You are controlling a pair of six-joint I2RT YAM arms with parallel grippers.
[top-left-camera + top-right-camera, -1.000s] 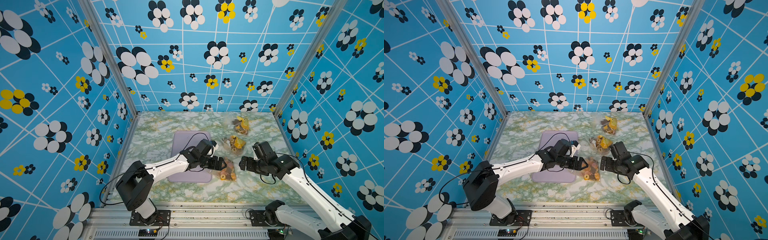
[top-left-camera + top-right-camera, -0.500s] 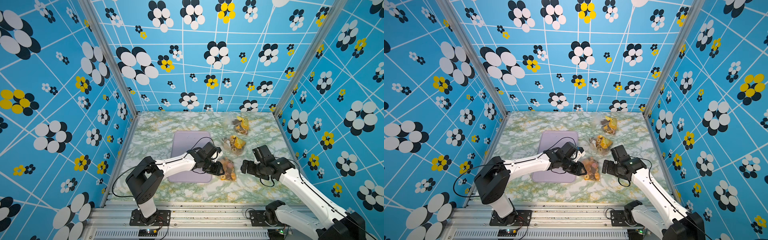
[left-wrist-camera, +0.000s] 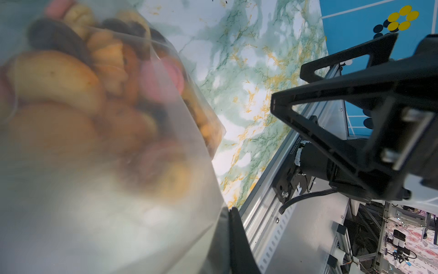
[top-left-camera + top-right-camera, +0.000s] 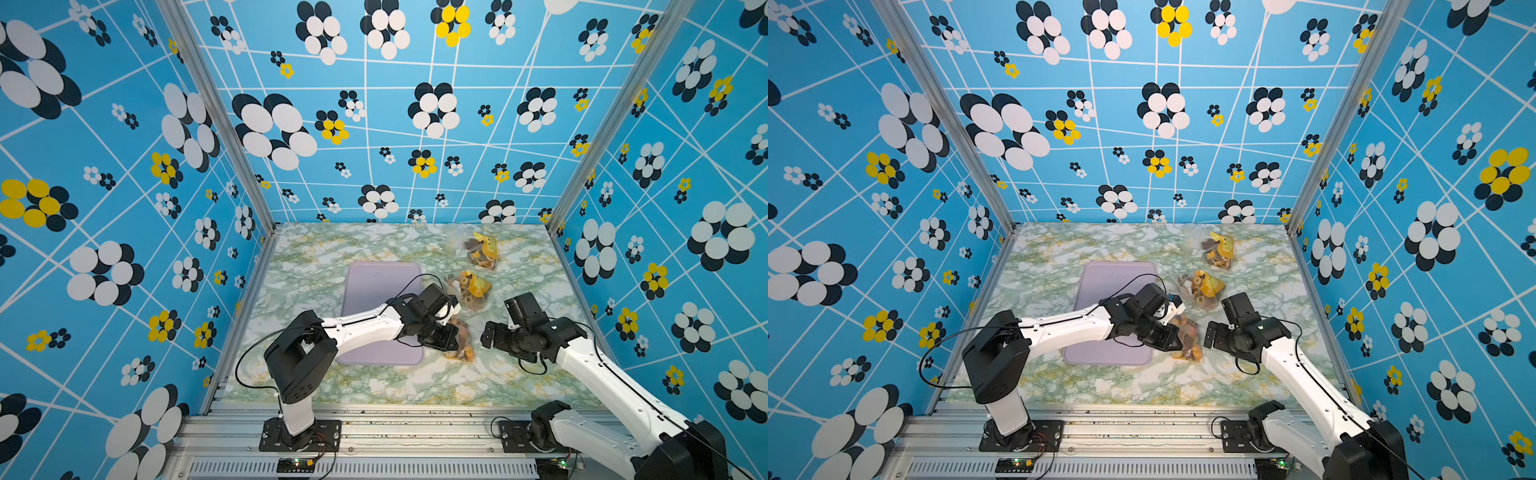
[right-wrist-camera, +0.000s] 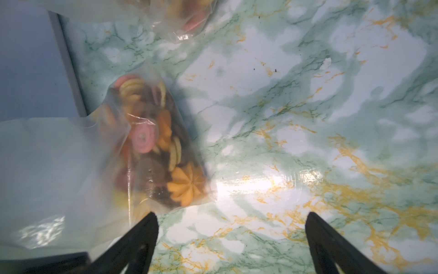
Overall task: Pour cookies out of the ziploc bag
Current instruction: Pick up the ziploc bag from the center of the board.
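Clear plastic bag [image 4: 463, 349] of cookies [image 5: 151, 142] lies on the tabletop [image 4: 415, 386] just beside the lilac tray [image 4: 374, 286], its edge pinched in the left jaws. Right jaws gape empty nearby. Grasping stage, I judge; next, lift and tip the bag over the tray.

Cookies [image 5: 142, 138] in bag [image 4: 462, 347] beside tray [image 4: 374, 291]

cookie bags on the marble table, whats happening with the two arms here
The left gripper is shut on the nearest clear plastic ziploc bag of small round brown, orange and pink cookies, beside the flat lilac tray. The right gripper hangs open next to that bag. No cookies are out yet; two more filled bags lie farther back.
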